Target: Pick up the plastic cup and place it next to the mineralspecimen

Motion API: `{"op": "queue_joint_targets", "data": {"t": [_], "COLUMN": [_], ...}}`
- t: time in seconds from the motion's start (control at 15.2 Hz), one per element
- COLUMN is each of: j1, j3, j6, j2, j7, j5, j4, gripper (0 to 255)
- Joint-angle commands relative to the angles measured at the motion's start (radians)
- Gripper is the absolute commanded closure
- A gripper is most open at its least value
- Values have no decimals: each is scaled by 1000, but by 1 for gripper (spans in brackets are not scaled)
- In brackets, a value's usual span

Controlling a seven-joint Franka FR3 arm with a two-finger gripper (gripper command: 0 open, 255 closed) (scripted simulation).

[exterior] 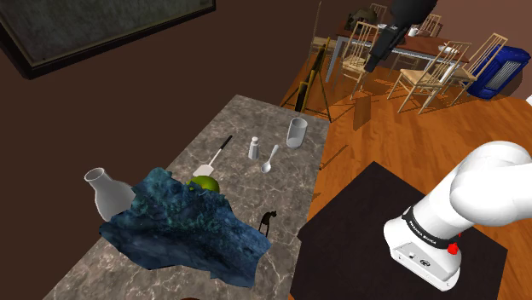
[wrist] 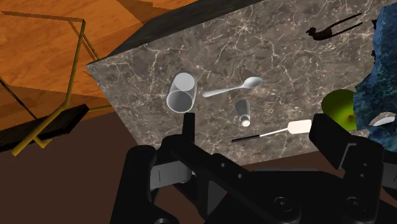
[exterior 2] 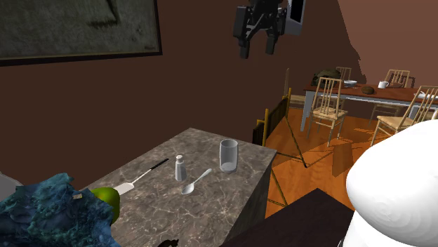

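Note:
A clear, pale cup (exterior: 296,132) (exterior 2: 228,154) (wrist: 181,92) stands upright near the far end of the marble counter (exterior: 239,119). The mineral specimen is a big rough blue rock (exterior: 183,223) (exterior 2: 49,214) (wrist: 382,70) at the counter's near end. My black gripper (exterior 2: 257,48) (wrist: 232,149) hangs high in the air above the cup's end of the counter, fingers (exterior 2: 243,49) apart and nothing between them. In the shoulder view it is a dark shape (exterior: 384,47) at the top.
Between cup and rock lie a small shaker (exterior: 253,148), a spoon (exterior: 269,159), a white spatula (exterior: 213,158) and a green apple (exterior: 205,183). A white flask (exterior: 106,194) and a small black figurine (exterior: 268,223) flank the rock. Wooden chairs (exterior: 422,81) stand beyond.

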Motion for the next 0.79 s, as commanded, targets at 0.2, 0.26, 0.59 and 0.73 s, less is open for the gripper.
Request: {"op": "queue_joint_targets", "data": {"t": [0.2, 0.26, 0.59, 0.73], "j1": [-3, -4, -10, -12], "j3": [-11, -14, -32, -38], "j6": [91, 122, 272, 331], "j2": [65, 89, 227, 289], "j7": [-9, -13, -29, -36], "j5": [-2, -3, -4, -4], "j4": [-40, -51, -87, -93], "gripper": [0, 0, 0, 0]}}
